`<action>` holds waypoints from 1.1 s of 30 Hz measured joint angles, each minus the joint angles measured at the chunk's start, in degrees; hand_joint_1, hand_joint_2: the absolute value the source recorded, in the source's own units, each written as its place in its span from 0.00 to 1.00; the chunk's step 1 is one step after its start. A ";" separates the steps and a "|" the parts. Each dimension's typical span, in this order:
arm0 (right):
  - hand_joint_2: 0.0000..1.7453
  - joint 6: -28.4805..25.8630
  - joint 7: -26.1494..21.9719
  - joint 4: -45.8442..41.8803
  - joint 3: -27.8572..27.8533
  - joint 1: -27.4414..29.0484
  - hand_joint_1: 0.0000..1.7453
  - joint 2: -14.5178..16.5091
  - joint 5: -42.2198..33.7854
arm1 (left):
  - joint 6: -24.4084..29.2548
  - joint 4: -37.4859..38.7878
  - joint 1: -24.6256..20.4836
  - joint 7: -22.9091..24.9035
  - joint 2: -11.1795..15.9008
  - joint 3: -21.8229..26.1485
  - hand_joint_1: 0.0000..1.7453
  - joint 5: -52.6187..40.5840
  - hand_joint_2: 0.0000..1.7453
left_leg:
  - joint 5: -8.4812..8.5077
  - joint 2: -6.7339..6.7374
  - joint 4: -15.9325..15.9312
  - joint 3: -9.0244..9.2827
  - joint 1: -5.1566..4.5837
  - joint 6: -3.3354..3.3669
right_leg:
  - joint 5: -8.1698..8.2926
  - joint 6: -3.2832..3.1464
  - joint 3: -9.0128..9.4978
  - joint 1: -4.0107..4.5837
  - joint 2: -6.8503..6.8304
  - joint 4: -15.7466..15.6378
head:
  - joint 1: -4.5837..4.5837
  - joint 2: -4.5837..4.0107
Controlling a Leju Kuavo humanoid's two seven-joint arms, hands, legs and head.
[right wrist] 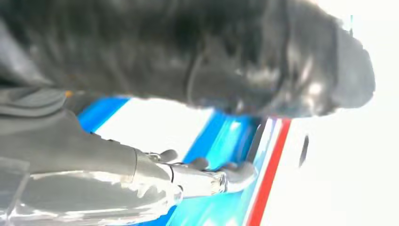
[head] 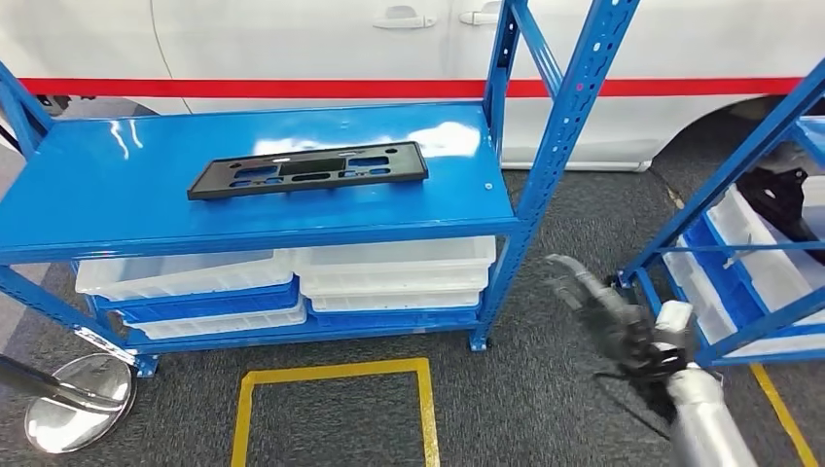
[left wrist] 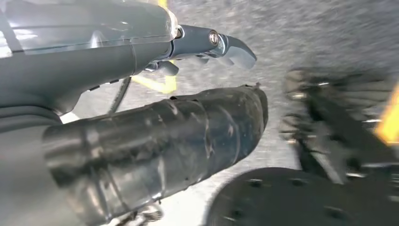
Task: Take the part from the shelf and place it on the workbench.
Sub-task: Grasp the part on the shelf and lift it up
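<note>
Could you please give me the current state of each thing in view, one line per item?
Black part: lying flat on the blue shelf's top level, untouched.
White trays: stacked on the lower level, empty as far as visible.
Right robot hand: raised beside the shelf, holding nothing, fingers apart.
Left robot hand: hanging over the floor, holding nothing, fingers apart.

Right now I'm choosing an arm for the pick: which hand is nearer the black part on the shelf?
Right. The right hand is raised below and to the right of the black part, apart from it. The left hand hangs low over the floor, fingers empty.
</note>
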 joint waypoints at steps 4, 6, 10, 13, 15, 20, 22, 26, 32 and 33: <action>0.00 1.20 0.20 -13.07 12.55 0.79 0.00 -2.38 3.67 | -0.04 0.04 -0.37 -0.62 -0.03 -0.79 0.00 0.48 0.00 | 0.23 -1.00 -0.02 -0.21 0.07 0.13 | -0.17 0.13 0.06 0.07 -1.02 0.10 | 0.00 0.00; 0.00 1.11 0.20 -16.85 15.92 -0.25 0.00 -3.39 3.92 | -0.04 0.21 -0.23 -0.63 -0.11 -1.20 0.00 0.60 0.00 | 0.23 -1.02 0.00 -0.24 0.13 0.11 | -0.16 0.12 0.04 0.13 -1.00 0.11 | 0.02 -0.01; 0.00 1.26 0.21 -21.19 20.09 -1.66 0.00 -4.51 3.95 | 0.09 0.43 -0.22 -0.72 -0.28 -1.60 0.00 1.16 0.00 | 0.22 -1.06 0.02 -0.26 0.13 0.11 | -0.16 0.12 0.07 0.13 -1.06 0.10 | 0.02 -0.01; 0.50 2.37 0.21 -24.03 21.48 -2.55 0.00 -5.07 3.66 | 0.28 0.44 -0.22 -0.85 -0.28 -2.16 0.00 1.66 0.00 | 0.22 -1.06 0.03 -0.25 0.13 0.12 | -0.15 0.12 0.09 0.13 -1.04 0.10 | 0.02 -0.01; 1.00 4.29 0.20 -25.70 21.95 -2.86 0.00 -5.17 3.33 | 0.34 0.44 -0.22 -0.96 -0.28 -2.57 0.00 1.93 0.00 | 0.22 -1.07 0.04 -0.24 0.13 0.12 | -0.15 0.12 0.09 0.13 -1.04 0.10 | 0.02 -0.01; 1.00 5.47 0.22 -28.20 23.97 -4.43 0.00 -5.12 3.99 | 0.37 0.56 -0.25 -1.09 -0.43 -3.59 0.00 2.61 0.00 | 0.21 -1.06 0.04 -0.26 0.13 0.12 | -0.15 0.12 0.10 0.13 -1.04 0.10 | 0.02 -0.01; 1.00 0.57 0.23 -27.76 26.29 -6.12 0.00 -4.91 6.02 | 0.55 0.62 -0.27 -1.05 -0.50 -4.09 0.00 3.10 0.00 | 0.21 -1.03 0.03 -0.35 0.13 0.12 | -0.15 0.12 0.11 0.14 -1.01 0.10 | 0.02 -0.01; 1.00 -27.51 0.34 -19.52 36.92 -14.24 0.00 -3.02 14.74 | 1.78 0.67 -0.60 -0.39 -1.13 -5.13 0.00 4.65 0.00 | 0.21 -0.87 0.00 -0.42 0.17 0.07 | -0.13 0.09 0.17 0.17 -0.81 0.11 | 0.02 -0.01; 1.00 -50.66 1.37 0.96 48.73 -26.47 0.00 6.19 26.80 | 2.41 0.72 -0.42 1.27 -1.70 -7.21 0.00 5.79 0.00 | 0.38 -0.95 0.03 -0.17 0.26 -0.04 | -0.03 -0.05 0.07 0.28 -0.86 0.14 | 0.02 -0.01; 1.00 -52.05 1.94 3.13 49.63 -27.76 0.00 7.34 27.96 | 2.41 0.74 -0.27 1.33 -1.70 -7.53 0.00 5.96 0.00 | 0.38 -0.97 0.03 -0.19 0.26 -0.03 | -0.04 -0.05 0.07 0.29 -0.90 0.15 | 0.02 -0.01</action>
